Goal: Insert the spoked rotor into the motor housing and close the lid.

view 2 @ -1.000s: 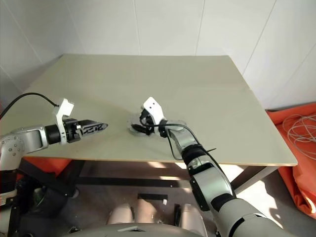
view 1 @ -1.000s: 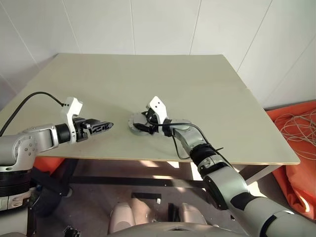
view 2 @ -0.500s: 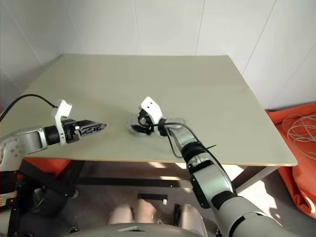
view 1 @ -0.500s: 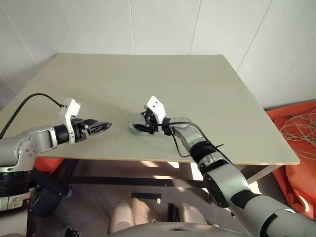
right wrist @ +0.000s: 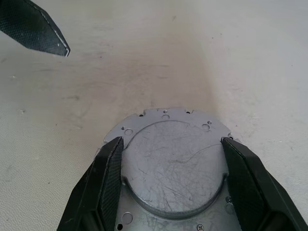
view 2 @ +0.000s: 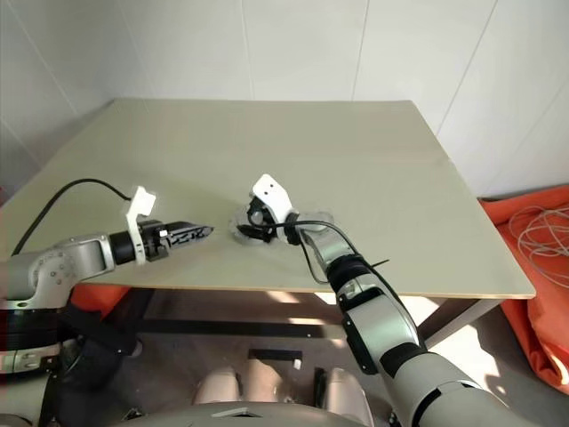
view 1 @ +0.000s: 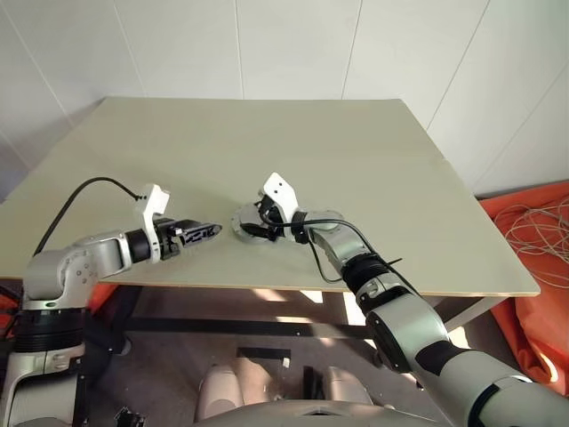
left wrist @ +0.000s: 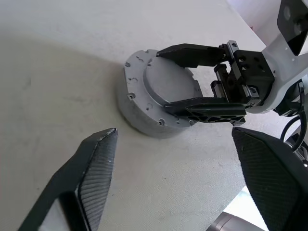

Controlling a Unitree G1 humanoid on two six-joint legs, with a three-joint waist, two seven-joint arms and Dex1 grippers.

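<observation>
Left tool [left wrist: 173,178] nearer, right tool [right wrist: 171,166] gripping housing [left wrist: 159,98]

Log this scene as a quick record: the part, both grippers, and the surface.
Part: motor housing, flat scratched grey face up
Surface: table
Right gripper: jaws appear closed against the sides of the housing's raised round face
Left gripper: jaws open, empty, beside the housing and apart from it

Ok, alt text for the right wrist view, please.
The right pincer straddles a round grey metal part lying on the beige table, one black finger at each side of its raised disc. The left pincer's fingertip shows in one corner.
</observation>
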